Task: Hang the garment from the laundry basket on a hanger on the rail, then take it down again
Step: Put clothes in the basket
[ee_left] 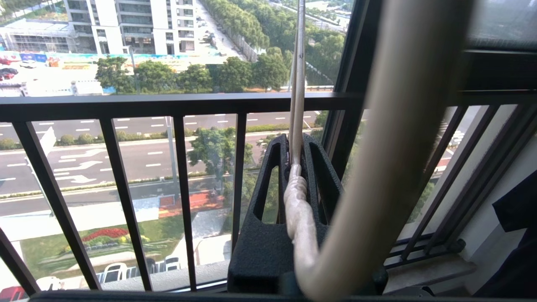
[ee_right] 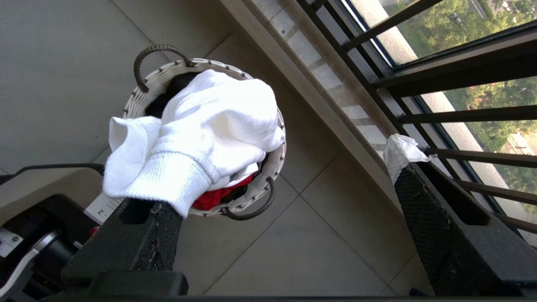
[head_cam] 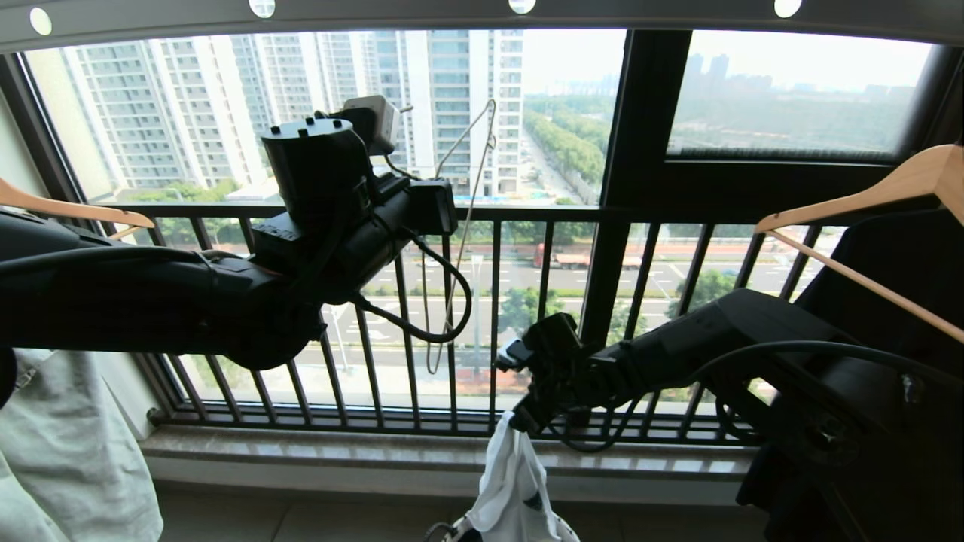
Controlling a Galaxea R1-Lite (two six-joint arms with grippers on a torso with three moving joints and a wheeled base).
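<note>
We find the white knitted short-sleeved T-shirt [ee_right: 201, 138] draped over one finger of our right gripper [ee_right: 289, 218], hanging down into the small round basket with a white woven rim and dark handles [ee_right: 275, 167] on the tiled floor. That gripper's jaws stand wide apart, so the cloth merely rests there, unpinched. It looks light, soft and floppy; we judge it will slide off easily and bunch when lifted. The ribbed hem or the collar seems the best place to pinch, since a thicker fold gives the pads something to bite.

Our left gripper [ee_left: 295, 167] is clamped tight on the thin cream-white wire hanger [head_cam: 467, 188] at its wrapped neck, holding it up before the black window railing [head_cam: 527, 214]. The wire looks stiff yet springy.

We can read no brand or writing; a small tag near the basket is illegible.
</note>
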